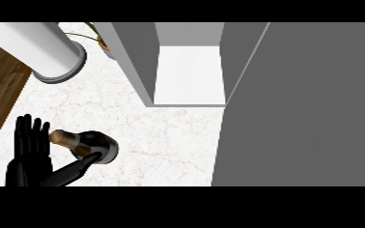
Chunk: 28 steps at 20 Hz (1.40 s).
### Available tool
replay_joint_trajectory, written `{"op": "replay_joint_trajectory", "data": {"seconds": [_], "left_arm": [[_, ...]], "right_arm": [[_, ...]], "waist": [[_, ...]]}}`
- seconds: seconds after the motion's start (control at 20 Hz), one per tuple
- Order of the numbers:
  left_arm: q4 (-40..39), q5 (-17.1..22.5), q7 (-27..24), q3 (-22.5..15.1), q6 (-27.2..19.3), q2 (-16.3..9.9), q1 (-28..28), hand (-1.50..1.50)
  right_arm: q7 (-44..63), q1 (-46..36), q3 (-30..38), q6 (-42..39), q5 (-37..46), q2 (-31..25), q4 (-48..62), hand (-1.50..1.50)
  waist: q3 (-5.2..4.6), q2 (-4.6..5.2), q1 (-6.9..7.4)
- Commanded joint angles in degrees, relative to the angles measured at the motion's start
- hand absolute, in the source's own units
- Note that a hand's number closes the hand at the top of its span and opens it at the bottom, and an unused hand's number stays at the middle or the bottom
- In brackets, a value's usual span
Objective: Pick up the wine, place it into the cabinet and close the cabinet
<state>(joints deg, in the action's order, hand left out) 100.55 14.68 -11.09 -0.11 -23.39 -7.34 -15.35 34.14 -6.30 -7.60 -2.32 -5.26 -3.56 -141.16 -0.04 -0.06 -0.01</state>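
Left hand (32, 142) open, fingers straight, upright.

One head view looks steeply down onto the counter (157, 125) and cabinet (187, 72).

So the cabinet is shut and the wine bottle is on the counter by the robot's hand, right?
No, the cabinet is open: the head view shows its white inside. The wine bottle is on the counter by the left hand.
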Motion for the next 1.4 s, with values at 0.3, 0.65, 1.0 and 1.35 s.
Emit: {"op": "replay_joint_trajectory", "data": {"seconds": [0.3, 0.65, 1.0, 1.35], "left_arm": [[-23.56, 3.54, -15.46, 5.05, 11.31, 2.31, 3.74, -1.50], [-32.53, 5.45, -21.31, 8.43, 16.88, 1.98, 5.87, -1.50], [-46.81, 4.39, -29.12, 9.26, 20.30, 3.93, 11.23, -1.50], [-56.64, 8.34, -33.72, 12.30, 29.00, 3.41, 15.19, -1.50]], "right_arm": [[2.94, 0.35, -0.02, 1.03, -0.75, 0.53, -5.40, -1.50], [-0.87, 7.98, -2.52, -1.66, 0.27, 1.21, -8.33, -1.50], [2.07, 1.98, -2.03, -0.20, -0.65, 1.45, -5.65, -1.50], [4.59, -2.83, 2.91, 0.45, -3.07, 0.19, -3.90, -1.50]], "waist": [[-0.03, 0.04, -0.26], [0.02, -0.02, -0.39], [0.00, 0.04, -0.21], [0.00, 0.06, -0.09]]}}
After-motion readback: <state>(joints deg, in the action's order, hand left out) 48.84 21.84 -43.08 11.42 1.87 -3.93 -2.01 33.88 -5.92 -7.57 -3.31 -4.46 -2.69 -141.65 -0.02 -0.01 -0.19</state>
